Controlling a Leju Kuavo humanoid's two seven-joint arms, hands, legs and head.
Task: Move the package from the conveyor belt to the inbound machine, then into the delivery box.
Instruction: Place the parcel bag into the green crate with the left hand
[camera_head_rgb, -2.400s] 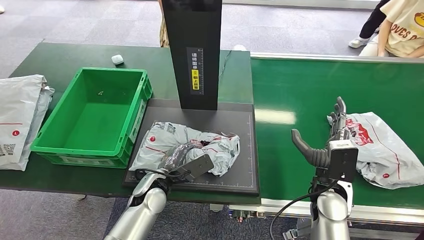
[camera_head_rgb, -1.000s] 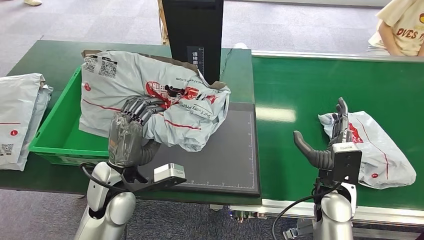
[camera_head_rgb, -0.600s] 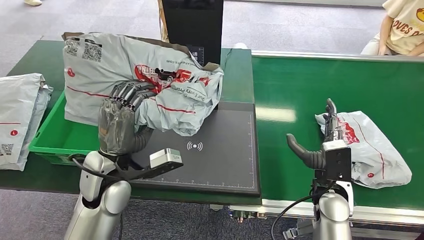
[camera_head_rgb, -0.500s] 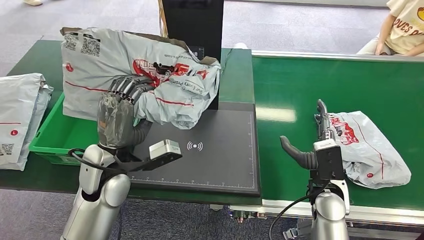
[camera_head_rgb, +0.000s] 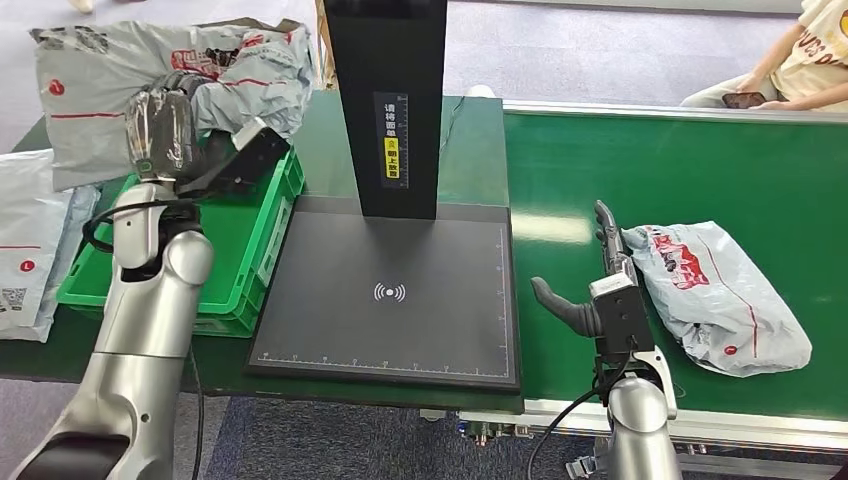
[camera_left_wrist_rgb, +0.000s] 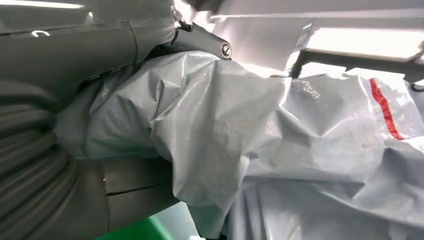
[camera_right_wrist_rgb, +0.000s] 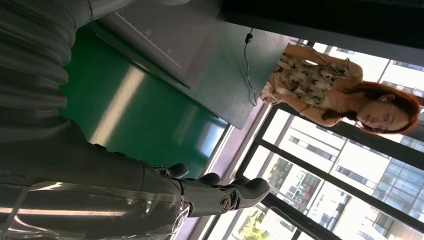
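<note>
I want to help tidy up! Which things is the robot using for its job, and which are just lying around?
For the job:
grey package held by the left hand
green box
black scanner pad
conveyor belt
package on the belt beside the right hand

Lying about:
grey bags
small white thing

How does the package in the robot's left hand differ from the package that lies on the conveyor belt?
The held package is raised in the air above the green crate, gripped by the left hand; the belt package lies flat on the conveyor belt, with the open right hand beside it. The held package looks larger and more crumpled. Both are grey plastic mailers with red print.
</note>
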